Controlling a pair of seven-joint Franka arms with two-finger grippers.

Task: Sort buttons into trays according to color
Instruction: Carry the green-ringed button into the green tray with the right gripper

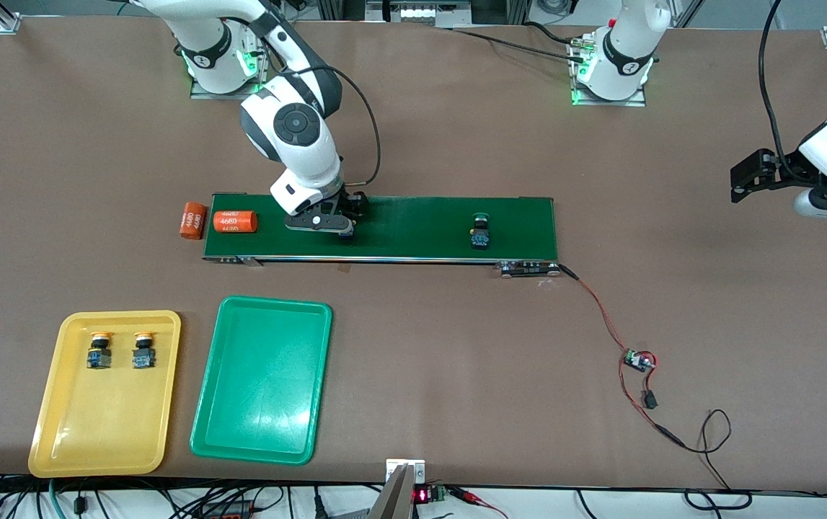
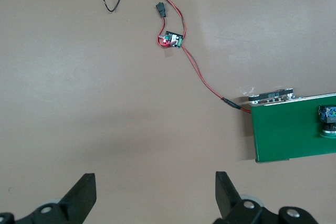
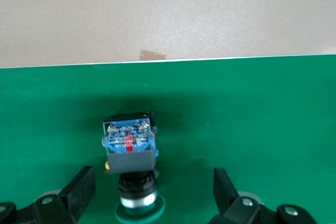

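- As you look down from the front camera, a long dark-green conveyor belt (image 1: 413, 227) lies across the middle of the brown desk (image 1: 456, 360); take it as your landmark.
- Your right end effector (image 1: 326, 225) sits low over the belt, toward the right arm's end of it. Its fingers (image 3: 79, 187) are spread wide, with a green-capped button (image 3: 131, 153) lying on the belt between them and not pinched.
- A second green-capped button (image 1: 481, 232) lies on the belt toward the left arm's end.
- One orange cylinder (image 1: 234, 221) with white print lies on the belt at the right arm's end; another orange cylinder (image 1: 192, 220) lies on the desk just off that same end.
- Nearer the front camera than the belt, a yellow tray (image 1: 60, 432) and a green tray (image 1: 262, 425) lie side by side, the green one closer to the belt's middle.
- Two yellow-capped buttons (image 1: 99, 349) (image 1: 143, 349) sit side by side in the yellow tray, in the part closest to the belt. The green tray holds nothing.
- Your left end effector (image 1: 741, 180) waits in the air over bare desk, well off the belt's left-arm end, its fingers (image 2: 81, 195) spread wide and holding nothing.
- A red-and-black wire (image 1: 600, 317) runs from the belt's left-arm end to a small circuit board (image 1: 638, 359) on the desk.
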